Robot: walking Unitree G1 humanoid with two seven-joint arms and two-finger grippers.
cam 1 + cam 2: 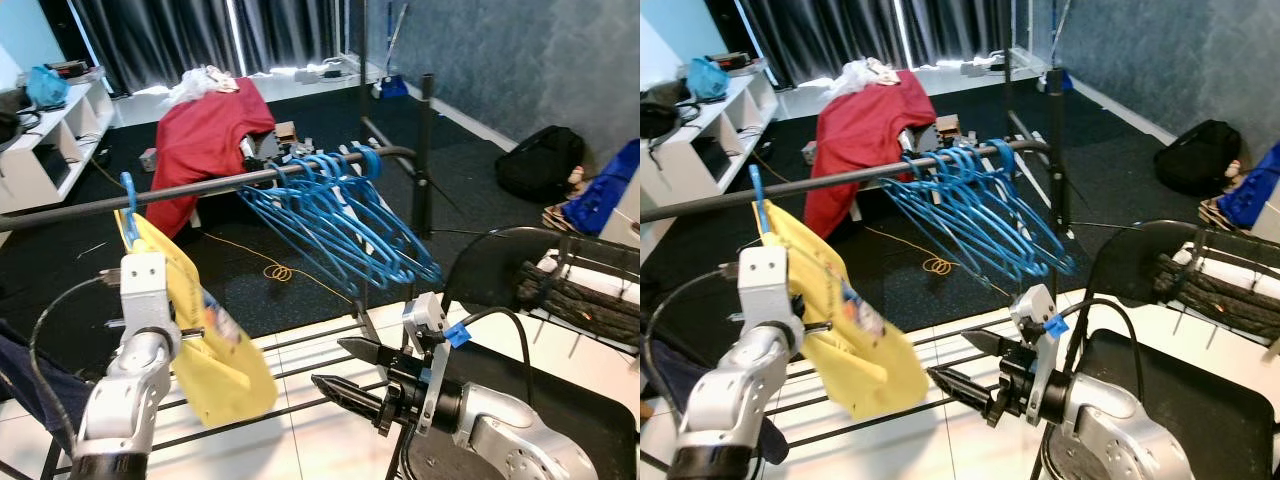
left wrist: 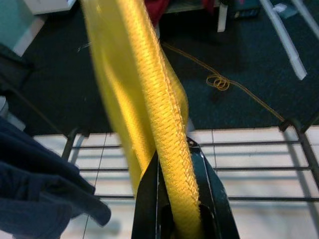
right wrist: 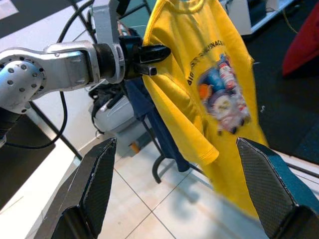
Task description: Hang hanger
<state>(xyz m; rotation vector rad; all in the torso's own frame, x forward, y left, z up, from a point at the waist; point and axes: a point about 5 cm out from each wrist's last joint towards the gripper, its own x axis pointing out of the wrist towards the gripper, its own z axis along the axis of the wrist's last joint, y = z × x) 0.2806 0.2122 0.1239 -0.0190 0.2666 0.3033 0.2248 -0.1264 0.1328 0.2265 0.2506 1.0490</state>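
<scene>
Hanging a yellow shirt [image 3: 209, 84] on the rail [image 1: 200, 187]
Left gripper [image 3: 149, 57] clamped on the shirt's edge; right gripper [image 1: 345, 370] spread apart, holding nothing; blue hangers [image 1: 350, 215] bunched on the rail

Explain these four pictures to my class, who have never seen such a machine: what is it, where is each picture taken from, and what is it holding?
This is a walking humanoid robot with two silver arms, each ending in a gripper of two long black fingers. The two wide pictures come from a stereo camera on its head, looking forward and down. The other two come from cameras on its wrists, looking along the fingers.

The left gripper is shut on the side of a yellow T-shirt, which hangs on a blue hanger hooked over a dark clothes rail. The right gripper is open and holds nothing; it points toward the shirt.

Farther along the rail hang several empty blue hangers. Behind lie a red garment and, on the dark carpet, a black backpack.
</scene>
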